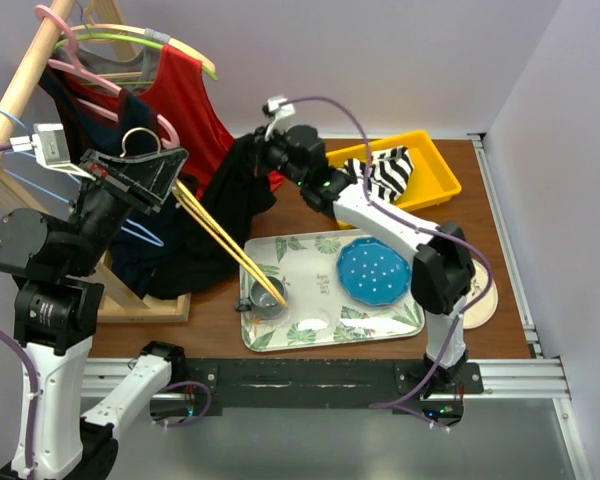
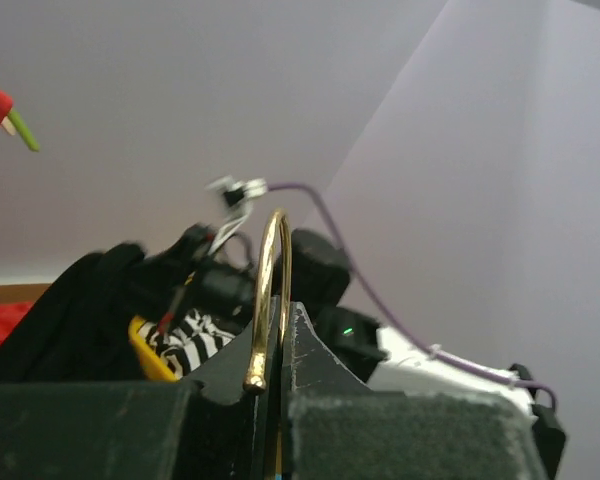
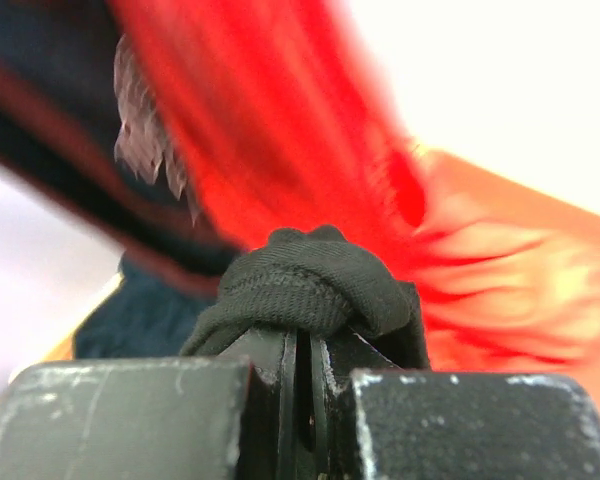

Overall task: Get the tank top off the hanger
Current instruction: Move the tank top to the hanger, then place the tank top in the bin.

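Left pincer clamps the hanger, slanting toward the tray; right pincer grips tank top.

- The red garment is blurred, its edges lost.
- In the left wrist view the hanger shows only its hook; the rest is hidden inside the left gripper.
- The tank top shows one pinched wad, perhaps a strap.
- The wooden rack runs off the top edge.

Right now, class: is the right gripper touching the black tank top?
Touching. The right wrist view shows the right gripper shut on a bunched fold of the black tank top, the cloth pinched between its jaws.
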Controlling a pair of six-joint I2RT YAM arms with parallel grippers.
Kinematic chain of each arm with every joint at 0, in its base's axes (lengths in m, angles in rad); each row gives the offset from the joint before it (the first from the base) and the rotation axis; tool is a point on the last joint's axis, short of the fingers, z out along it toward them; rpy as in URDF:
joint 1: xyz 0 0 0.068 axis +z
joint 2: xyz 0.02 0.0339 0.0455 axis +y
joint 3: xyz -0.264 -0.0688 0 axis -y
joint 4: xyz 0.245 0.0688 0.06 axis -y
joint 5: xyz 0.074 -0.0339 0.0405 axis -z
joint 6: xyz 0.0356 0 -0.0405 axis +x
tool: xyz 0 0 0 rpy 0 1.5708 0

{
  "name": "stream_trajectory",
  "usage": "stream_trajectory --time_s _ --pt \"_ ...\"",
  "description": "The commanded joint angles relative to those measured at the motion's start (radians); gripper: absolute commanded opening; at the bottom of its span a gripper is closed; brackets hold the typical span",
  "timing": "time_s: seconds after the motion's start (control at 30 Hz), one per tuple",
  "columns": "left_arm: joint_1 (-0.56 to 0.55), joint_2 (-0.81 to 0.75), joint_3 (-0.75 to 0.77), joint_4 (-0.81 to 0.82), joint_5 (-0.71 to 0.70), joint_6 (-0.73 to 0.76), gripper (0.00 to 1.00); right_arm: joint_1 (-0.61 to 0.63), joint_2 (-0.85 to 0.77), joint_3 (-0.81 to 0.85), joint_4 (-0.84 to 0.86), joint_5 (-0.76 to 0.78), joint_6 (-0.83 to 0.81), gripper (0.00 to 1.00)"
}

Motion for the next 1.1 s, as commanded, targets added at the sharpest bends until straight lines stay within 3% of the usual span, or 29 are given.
stream_trajectory --time_s 0.0,0.23,0.4,0.87,1.07 --pt "0.002 -0.010 -0.036 -0.028 -0.041 0.156 0.00 -0.039 -0.181 0.166 -0.121 0.152 -0.117 0.00" --pt "0.002 0.001 -0.023 -0.091 -0.048 0.312 0.00 -0.134 -0.171 0.512 -0.322 0.233 -0.221 0.00" --pt "-0.002 0.005 0.002 -0.101 -0.068 0.343 0.00 -0.235 -0.144 0.600 -0.338 0.245 -0.246 0.00" --pt "-0.013 0.030 0.037 -0.109 -0.085 0.352 0.00 -0.442 -0.132 0.376 -0.247 0.195 -0.248 0.00" --pt "-0.013 0.039 0.054 -0.109 -0.097 0.363 0.00 -0.462 -0.198 -0.018 -0.144 0.267 -0.182 0.00"
